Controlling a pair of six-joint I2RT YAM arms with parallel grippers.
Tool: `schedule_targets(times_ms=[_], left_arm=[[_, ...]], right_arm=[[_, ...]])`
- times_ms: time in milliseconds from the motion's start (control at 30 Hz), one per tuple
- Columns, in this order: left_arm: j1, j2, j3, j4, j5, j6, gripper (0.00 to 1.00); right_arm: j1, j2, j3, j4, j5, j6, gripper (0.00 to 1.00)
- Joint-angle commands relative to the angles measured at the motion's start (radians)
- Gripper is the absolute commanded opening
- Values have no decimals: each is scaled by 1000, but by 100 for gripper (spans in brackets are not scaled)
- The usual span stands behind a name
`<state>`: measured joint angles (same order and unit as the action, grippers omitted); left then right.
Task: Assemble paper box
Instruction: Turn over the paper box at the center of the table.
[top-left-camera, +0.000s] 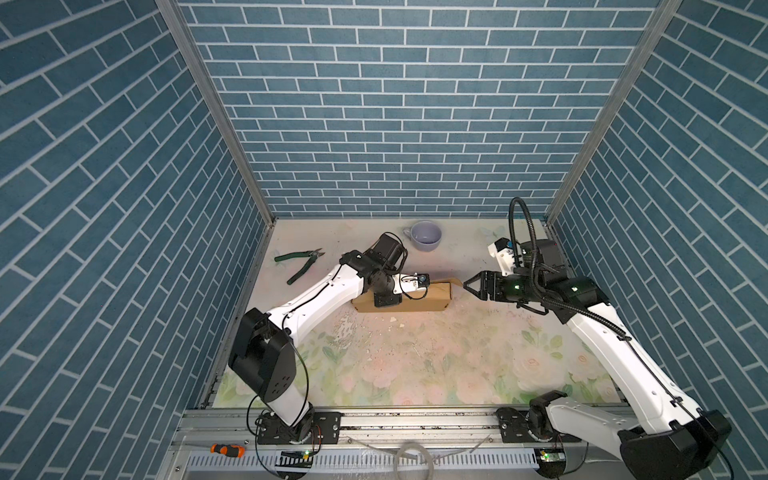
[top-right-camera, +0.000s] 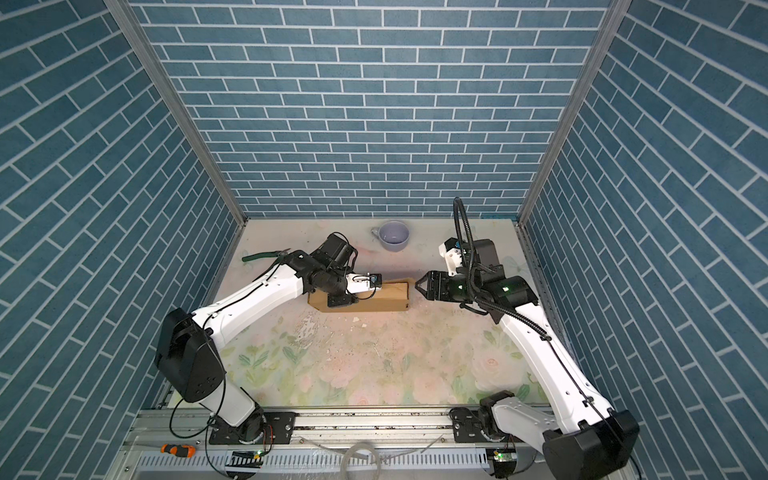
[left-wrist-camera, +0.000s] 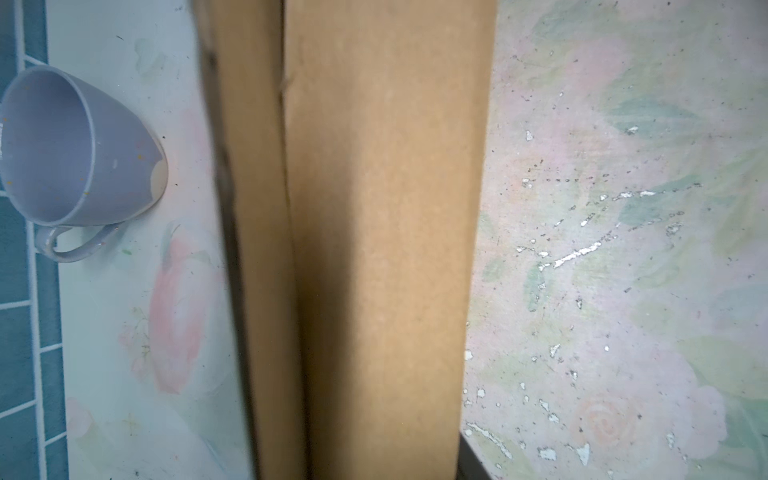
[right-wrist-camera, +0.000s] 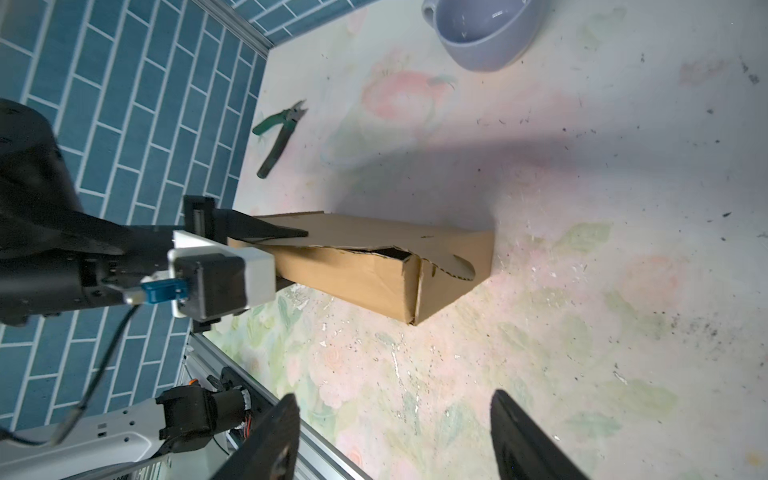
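Observation:
The paper box (top-left-camera: 415, 297) (top-right-camera: 382, 297) is a long brown cardboard box lying mid-table. My left gripper (top-left-camera: 388, 293) straddles its left part and is partly open around it; the right wrist view shows one black finger (right-wrist-camera: 266, 232) on the top flap and the box (right-wrist-camera: 365, 274) between the fingers. In the left wrist view the box (left-wrist-camera: 374, 249) fills the middle. The end flap with a rounded tab (right-wrist-camera: 453, 266) stands ajar at the right end. My right gripper (top-left-camera: 466, 286) (right-wrist-camera: 395, 440) hangs open just right of that end, apart from it, holding nothing.
A lilac cup (top-left-camera: 424, 236) (left-wrist-camera: 75, 153) stands at the back, behind the box. Green pliers (top-left-camera: 301, 264) (right-wrist-camera: 278, 133) lie at the back left near the wall. An orange-handled screwdriver (top-left-camera: 226, 449) rests on the front rail. Blue brick walls enclose three sides.

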<state>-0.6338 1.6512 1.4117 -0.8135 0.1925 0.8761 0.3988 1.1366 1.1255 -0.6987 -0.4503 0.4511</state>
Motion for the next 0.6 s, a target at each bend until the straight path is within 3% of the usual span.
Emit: schedule_targets(times_ms=[0, 233, 567], left_arm=[[19, 53, 33, -107, 51, 10, 41], [44, 138, 111, -140, 68, 24, 41], [56, 161, 110, -126, 65, 30, 38]], right_arm=[[5, 59, -64, 182, -48, 47, 69], [0, 170, -164, 427, -174, 155, 66], [-80, 257, -263, 711, -321, 341, 52]])
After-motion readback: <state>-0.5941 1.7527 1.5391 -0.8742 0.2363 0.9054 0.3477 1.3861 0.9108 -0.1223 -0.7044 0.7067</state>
